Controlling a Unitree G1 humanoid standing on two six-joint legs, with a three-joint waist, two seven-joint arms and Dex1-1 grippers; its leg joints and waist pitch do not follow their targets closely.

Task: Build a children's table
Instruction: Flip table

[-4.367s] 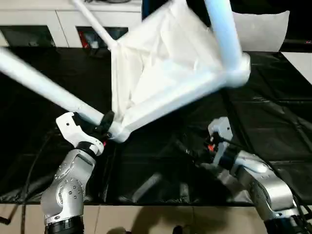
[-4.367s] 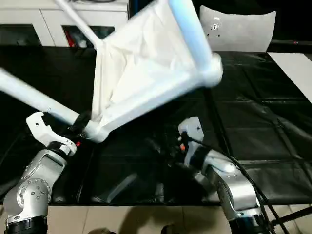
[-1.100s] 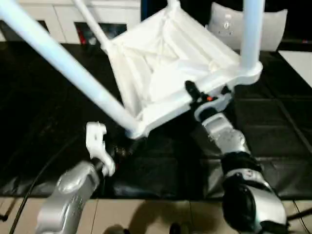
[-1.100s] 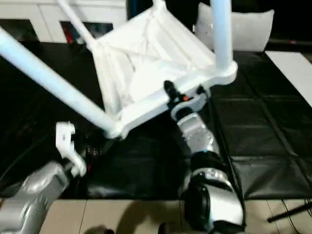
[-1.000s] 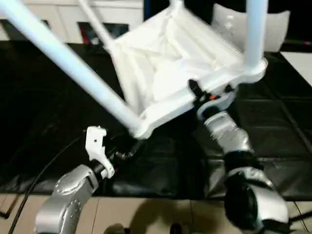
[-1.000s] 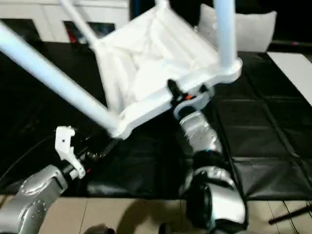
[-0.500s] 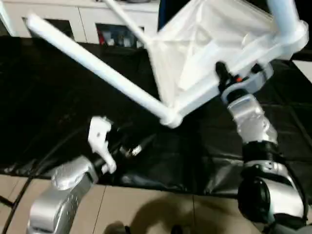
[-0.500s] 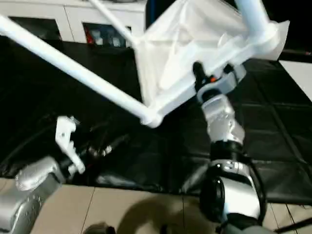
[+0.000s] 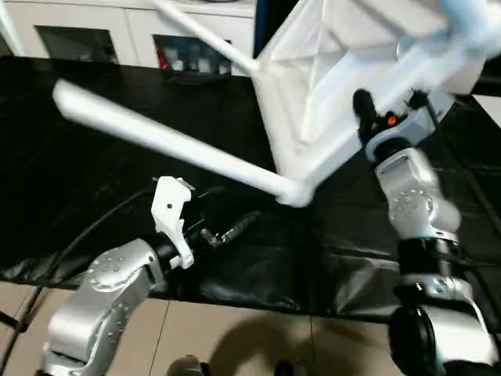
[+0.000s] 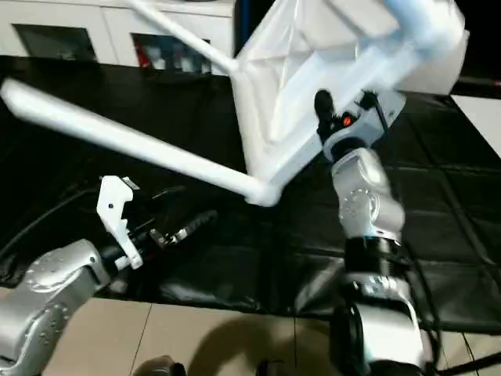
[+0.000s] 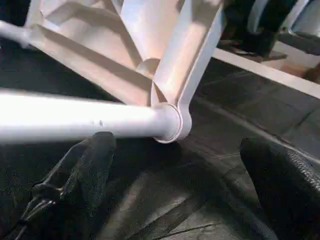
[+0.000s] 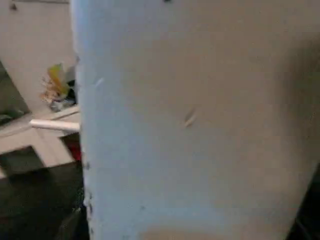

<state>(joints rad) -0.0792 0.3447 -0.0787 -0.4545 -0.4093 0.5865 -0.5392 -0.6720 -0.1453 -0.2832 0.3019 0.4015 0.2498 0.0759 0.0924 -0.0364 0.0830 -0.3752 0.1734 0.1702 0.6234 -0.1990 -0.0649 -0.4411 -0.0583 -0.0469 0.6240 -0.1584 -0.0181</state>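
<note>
The children's table, all white, hangs tilted in the air with its ribbed underside facing me. One long leg runs left from the near corner socket, and another leg points to the far left. My right gripper is shut on the top's near rim, one black finger lying over it. My left gripper stands open just below that corner socket, fingers wide apart and touching nothing.
A large worktable under black sheeting lies beneath everything, its front edge near my arms, with tan floor below. White cabinets line the back. A cable trails by my left arm.
Seconds ago my left gripper held the near corner; it has since let go and the right gripper has taken the rim. In the last second the table tipped further, its leg swinging lower.
</note>
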